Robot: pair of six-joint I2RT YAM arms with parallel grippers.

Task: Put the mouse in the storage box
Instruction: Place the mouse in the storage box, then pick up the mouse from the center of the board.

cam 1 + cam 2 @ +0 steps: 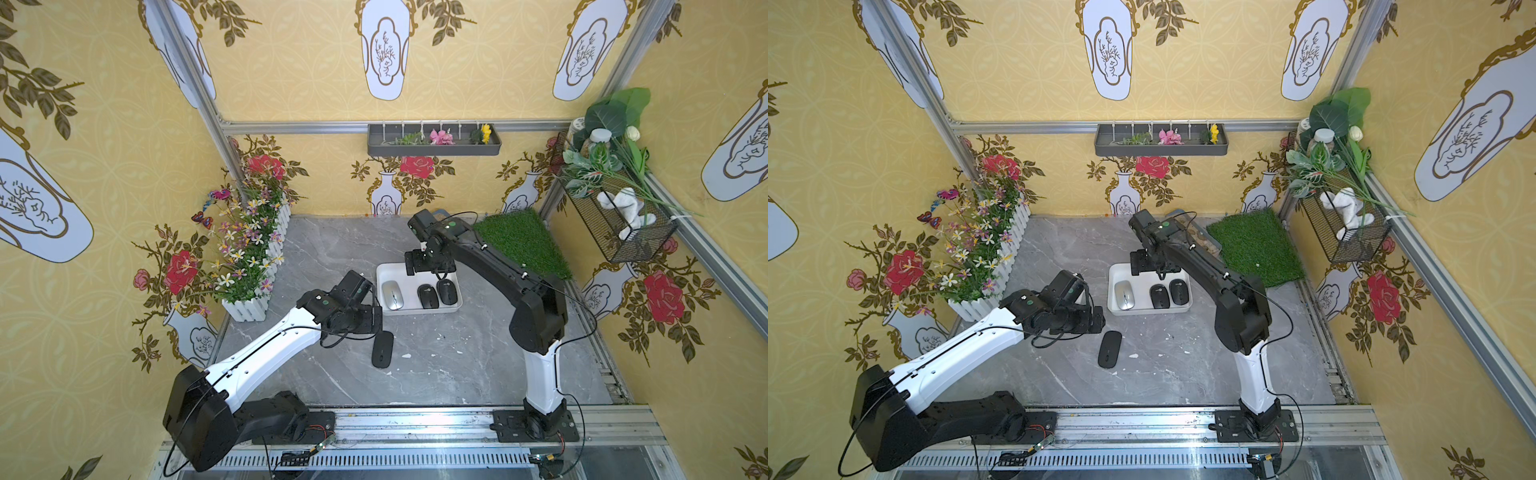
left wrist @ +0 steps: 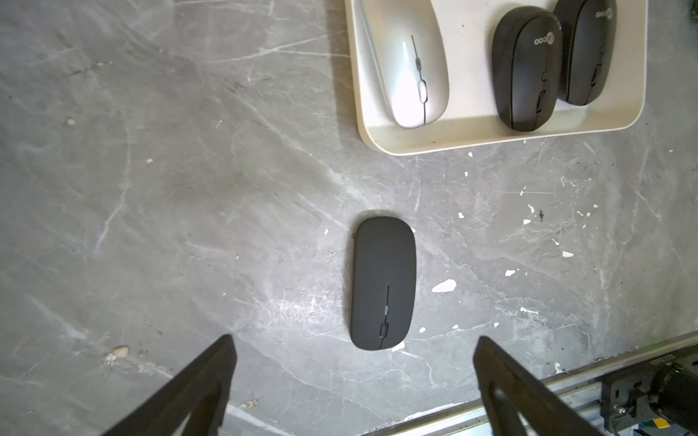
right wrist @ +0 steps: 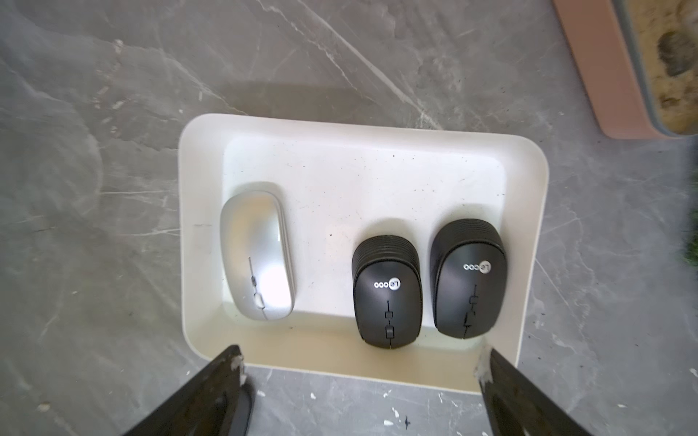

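The left pincer [image 2: 355, 341] is wide open and holds nothing. Its two dark fingers [image 2: 211, 373] point down at the grey table [image 2: 151, 188]. The flat black mouse [image 2: 383, 283] lies on the table just past the finger tips, with a gap on each side of it. It lies flat, wheel side up.

This mouse is outside the storage box [image 2: 491, 141]. In both top views it [image 1: 382, 349] [image 1: 1110, 349] sits on the table near one corner of the white box [image 1: 386, 272] [image 1: 1117, 270], but apart from it.

The right pincer [image 3: 362, 352] is wide open too and holds nothing. It hangs over the box, and its finger tips are above one wall of the box [image 3: 200, 226].

Three mice lie in the box. A silver mouse [image 3: 258, 256] is at one side. Then there is a bare white space. Then two black mice with ridged backs [image 3: 387, 294] [image 3: 468, 283] lie just beside each other.

A pink tray [image 3: 589, 75] sits on the table near the box. A patch of green grass mat [image 1: 523, 241] lies in the far corner.
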